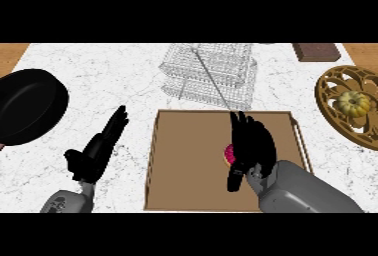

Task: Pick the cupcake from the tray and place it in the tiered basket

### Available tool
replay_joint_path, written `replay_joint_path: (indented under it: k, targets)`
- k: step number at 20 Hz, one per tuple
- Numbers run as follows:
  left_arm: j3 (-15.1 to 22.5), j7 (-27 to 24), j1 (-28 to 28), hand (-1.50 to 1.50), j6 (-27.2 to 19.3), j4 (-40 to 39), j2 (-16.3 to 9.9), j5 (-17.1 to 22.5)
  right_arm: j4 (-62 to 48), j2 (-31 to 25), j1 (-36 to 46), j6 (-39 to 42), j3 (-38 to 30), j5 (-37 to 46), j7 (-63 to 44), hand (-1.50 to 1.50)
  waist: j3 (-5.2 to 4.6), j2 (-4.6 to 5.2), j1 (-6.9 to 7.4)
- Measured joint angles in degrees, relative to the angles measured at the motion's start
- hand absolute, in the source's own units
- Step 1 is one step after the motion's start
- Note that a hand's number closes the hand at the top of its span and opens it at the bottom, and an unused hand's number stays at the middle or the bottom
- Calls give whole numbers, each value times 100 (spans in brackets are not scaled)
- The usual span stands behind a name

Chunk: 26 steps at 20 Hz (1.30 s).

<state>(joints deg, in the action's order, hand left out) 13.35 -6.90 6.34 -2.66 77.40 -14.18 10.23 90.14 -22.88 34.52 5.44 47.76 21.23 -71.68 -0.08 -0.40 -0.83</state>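
Observation:
A brown tray (pixel 177 165) lies on the marble counter in front of me. On it sits the cupcake (pixel 227 154) with pink frosting, mostly hidden behind my right hand (pixel 252 142). That hand hovers over the tray with fingers stretched forward and the thumb hanging down at the cupcake's near side; it is open. The wire tiered basket (pixel 210 75) stands just beyond the tray's far edge. My left hand (pixel 100 147) rests open to the left of the tray, fingers pointing away.
A black pan (pixel 29 107) sits at the far left. At the right edge lies an ornate golden plate (pixel 336 115) with a small pumpkin (pixel 354 103) on it. A brown block (pixel 316 51) is at the back right.

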Motion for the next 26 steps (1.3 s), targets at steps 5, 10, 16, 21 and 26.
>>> replay_joint_path:
  k: [5,10,16,21,26]
  targets:
    - [-117,-68,85,0,126,-150,-12,36,93,-10,-387,35,-164,200,67,-150,1,15,10]
    - [-158,106,87,0,184,-5,-19,55,128,58,-783,73,-271,461,164,-150,4,19,41]
    - [-181,-5,155,0,172,-194,130,-96,-55,442,-1039,61,-446,884,395,150,4,32,63]
    - [-292,16,136,0,255,-125,129,-153,-267,855,-1153,-105,-635,1575,793,150,4,32,83]
    - [-347,69,176,0,264,-165,293,-317,-365,1171,-1291,-82,-918,2099,1040,150,6,35,86]
